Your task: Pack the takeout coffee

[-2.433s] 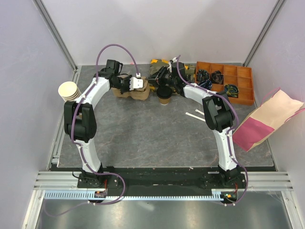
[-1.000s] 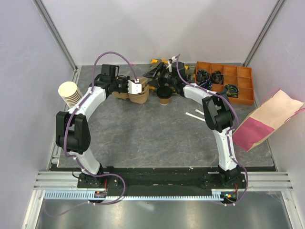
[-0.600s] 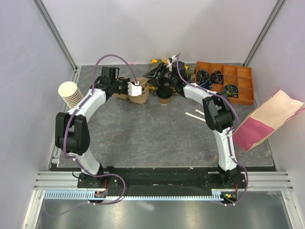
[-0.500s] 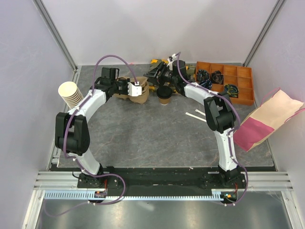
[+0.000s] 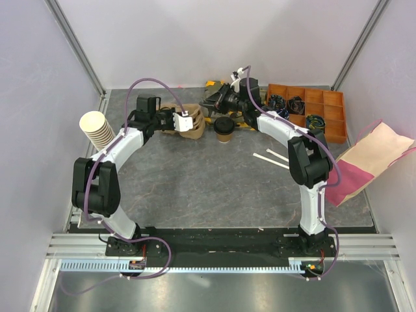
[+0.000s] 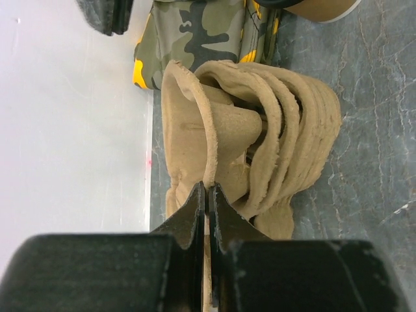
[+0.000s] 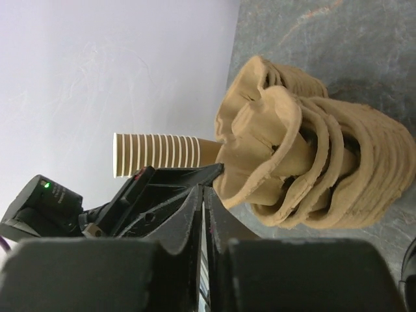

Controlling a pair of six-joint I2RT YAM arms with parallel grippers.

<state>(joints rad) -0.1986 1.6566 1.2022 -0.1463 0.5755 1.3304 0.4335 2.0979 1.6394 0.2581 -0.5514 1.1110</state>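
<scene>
Coffee cup (image 5: 224, 128) stood on the counter (image 5: 208, 175); left gripper (image 6: 207, 195) pinched the carrier stack (image 6: 286, 143), right gripper (image 7: 201, 192) nearly closed beside it.

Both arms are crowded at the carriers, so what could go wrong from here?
1. The left end effector pinches only a thin rim of the nested carrier stack; it may tear, or several carriers may lift together.
2. The takeout coffee stands just beside the stack; a swing could tip it.

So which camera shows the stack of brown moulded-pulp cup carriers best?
Left wrist: the brown pulp carrier stack fills the frame, layers distinct, the left gripper pinching one rim. Right wrist shows its other side, also close; overhead it is small and partly hidden.
</scene>
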